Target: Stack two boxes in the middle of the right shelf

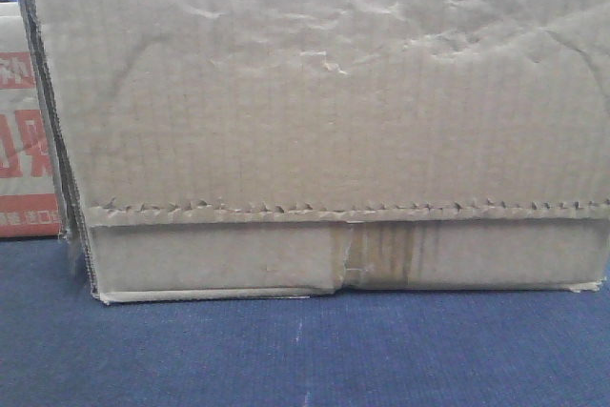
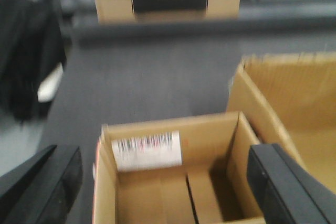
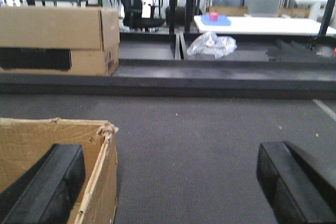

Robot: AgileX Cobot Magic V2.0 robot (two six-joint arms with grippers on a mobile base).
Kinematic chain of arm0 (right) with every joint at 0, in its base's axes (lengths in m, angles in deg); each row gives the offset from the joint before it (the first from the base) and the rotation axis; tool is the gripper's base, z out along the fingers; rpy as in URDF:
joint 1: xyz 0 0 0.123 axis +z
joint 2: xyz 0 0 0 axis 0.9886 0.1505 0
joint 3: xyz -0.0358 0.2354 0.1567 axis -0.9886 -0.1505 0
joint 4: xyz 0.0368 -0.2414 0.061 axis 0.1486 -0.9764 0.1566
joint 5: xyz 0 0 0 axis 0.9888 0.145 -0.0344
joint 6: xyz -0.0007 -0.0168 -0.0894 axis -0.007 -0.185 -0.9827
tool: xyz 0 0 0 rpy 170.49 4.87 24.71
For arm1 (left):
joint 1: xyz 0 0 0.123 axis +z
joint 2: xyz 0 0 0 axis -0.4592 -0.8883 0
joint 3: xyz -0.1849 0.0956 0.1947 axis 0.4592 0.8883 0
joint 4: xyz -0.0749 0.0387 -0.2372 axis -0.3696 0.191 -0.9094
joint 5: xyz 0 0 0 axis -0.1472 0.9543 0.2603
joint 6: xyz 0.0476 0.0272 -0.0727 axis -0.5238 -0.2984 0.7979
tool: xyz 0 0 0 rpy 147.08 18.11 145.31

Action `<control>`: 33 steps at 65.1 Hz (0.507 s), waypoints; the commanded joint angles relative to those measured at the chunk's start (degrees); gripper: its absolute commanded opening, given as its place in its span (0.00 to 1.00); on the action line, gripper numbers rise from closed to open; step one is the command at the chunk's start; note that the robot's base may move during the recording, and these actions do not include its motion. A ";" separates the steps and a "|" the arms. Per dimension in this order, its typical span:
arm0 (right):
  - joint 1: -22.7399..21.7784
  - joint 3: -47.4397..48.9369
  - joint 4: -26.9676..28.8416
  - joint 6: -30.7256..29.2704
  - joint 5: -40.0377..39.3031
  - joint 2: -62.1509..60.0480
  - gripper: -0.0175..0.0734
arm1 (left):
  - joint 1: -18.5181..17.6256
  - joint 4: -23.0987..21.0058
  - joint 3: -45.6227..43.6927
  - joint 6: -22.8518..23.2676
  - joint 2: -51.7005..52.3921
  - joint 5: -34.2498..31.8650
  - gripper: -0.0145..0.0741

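Grey carpet [image 3: 199,145] below; likely pre-grasp, left gripper [image 2: 163,179] and right gripper [image 3: 169,182] splayed wide (nothing held); next, clamp open carton [image 2: 210,135].

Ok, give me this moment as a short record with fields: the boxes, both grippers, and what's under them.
Front view: large wrinkled brown cardboard carton fills the frame, on blue surface.
Left gripper: open, above small open cardboard box with barcode label.
Right gripper: open, over grey carpet, torn-edged open carton by one finger.
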 commanded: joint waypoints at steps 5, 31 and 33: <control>-0.09 0.34 -0.09 0.03 -1.01 0.28 0.82 | -0.20 0.02 -12.04 0.46 -10.52 12.30 0.77; 1.30 0.34 -0.09 0.03 -0.89 0.26 0.82 | 12.81 -5.68 -32.81 -9.72 -35.81 30.00 0.77; 1.30 0.34 -0.09 0.03 -0.89 0.26 0.82 | 13.54 -5.93 -32.81 -10.86 -37.20 30.16 0.77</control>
